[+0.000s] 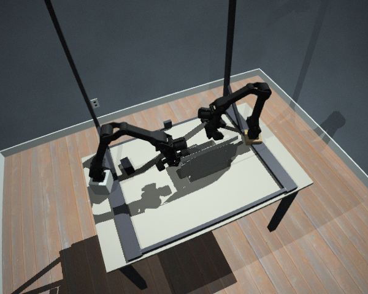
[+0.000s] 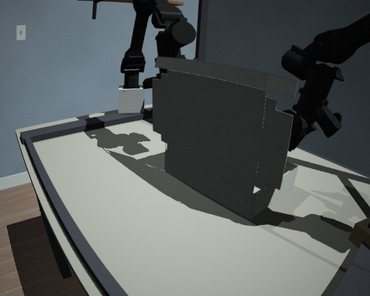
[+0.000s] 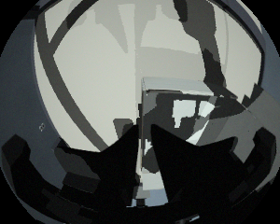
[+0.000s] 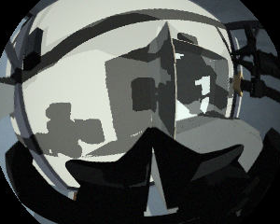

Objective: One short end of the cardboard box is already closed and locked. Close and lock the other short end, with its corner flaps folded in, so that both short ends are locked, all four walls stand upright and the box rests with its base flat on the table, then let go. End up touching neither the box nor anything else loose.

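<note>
Here, one open box (image 1: 209,163) (image 2: 210,134) (image 3: 177,86) (image 4: 215,133) stands near two black arms (image 1: 239,95) (image 1: 140,131) (image 2: 341,47) (image 2: 139,38) (image 4: 266,61).

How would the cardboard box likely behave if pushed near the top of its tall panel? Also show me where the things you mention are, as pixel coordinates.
The cardboard box (image 1: 209,163) (image 2: 284,188) (image 3: 177,84) (image 4: 219,133) would probably flex rather than stay rigid: its walls look thin, with perforated creases. The tall panel (image 1: 214,158) (image 2: 210,137) would likely swing about its bottom crease. Looking light for its size, the box might also slide or tip.
</note>
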Action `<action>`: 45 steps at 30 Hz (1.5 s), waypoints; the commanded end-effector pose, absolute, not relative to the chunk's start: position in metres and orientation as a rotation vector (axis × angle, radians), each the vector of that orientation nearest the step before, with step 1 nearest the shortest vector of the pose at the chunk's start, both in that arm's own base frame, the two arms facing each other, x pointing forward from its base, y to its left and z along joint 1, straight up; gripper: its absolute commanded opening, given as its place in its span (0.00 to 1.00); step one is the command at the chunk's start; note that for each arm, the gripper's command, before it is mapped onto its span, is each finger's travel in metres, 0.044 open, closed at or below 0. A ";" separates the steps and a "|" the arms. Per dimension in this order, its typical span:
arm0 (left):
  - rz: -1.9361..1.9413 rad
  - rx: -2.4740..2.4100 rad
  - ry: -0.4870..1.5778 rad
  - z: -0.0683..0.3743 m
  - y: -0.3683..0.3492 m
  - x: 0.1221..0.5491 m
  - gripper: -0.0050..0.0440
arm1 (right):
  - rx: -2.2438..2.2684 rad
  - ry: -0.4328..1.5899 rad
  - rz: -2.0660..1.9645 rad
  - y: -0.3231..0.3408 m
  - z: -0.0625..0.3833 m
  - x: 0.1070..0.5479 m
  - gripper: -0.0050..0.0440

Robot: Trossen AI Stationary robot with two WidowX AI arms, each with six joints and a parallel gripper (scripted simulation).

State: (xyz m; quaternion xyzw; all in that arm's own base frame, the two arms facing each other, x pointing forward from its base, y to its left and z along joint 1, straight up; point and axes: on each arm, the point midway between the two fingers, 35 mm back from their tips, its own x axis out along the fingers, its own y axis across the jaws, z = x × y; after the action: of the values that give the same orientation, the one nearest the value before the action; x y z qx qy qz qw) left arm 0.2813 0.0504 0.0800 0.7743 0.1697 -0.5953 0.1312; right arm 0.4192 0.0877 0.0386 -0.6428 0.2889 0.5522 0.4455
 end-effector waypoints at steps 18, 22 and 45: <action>-1.710 2.286 0.461 0.065 0.050 0.285 0.23 | -1.616 0.685 1.333 0.088 0.054 0.427 0.10; -1.710 2.286 0.461 0.059 0.050 0.285 0.23 | -1.616 0.685 1.333 0.088 0.054 0.427 0.10; -1.711 2.286 0.461 0.031 0.051 0.283 0.23 | -1.616 0.685 1.333 0.088 0.054 0.427 0.10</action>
State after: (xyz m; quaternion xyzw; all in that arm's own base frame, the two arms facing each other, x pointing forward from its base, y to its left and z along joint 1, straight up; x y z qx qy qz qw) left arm 0.2813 0.0508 0.0297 0.7799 0.1607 -0.5917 0.1256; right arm 0.4216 0.0880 0.0410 -0.6444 0.2872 0.5502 0.4466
